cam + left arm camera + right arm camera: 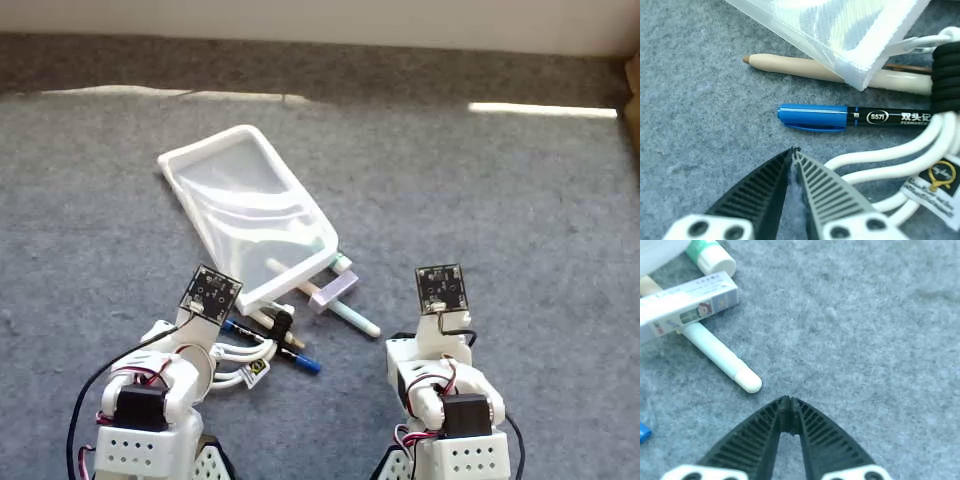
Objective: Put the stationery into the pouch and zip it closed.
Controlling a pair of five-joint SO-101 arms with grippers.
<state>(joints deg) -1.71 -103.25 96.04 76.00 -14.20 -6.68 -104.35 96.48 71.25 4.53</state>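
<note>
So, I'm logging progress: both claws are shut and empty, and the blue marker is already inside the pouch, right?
Not quite. The blue marker lies outside the pouch, on the grey mat next to it, as the left wrist view shows. The left claw and right claw are indeed shut and empty.

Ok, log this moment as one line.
pouch: flat | blue marker, white pen: outside it | left fingers: shut, empty | right fingers: shut, empty
</note>
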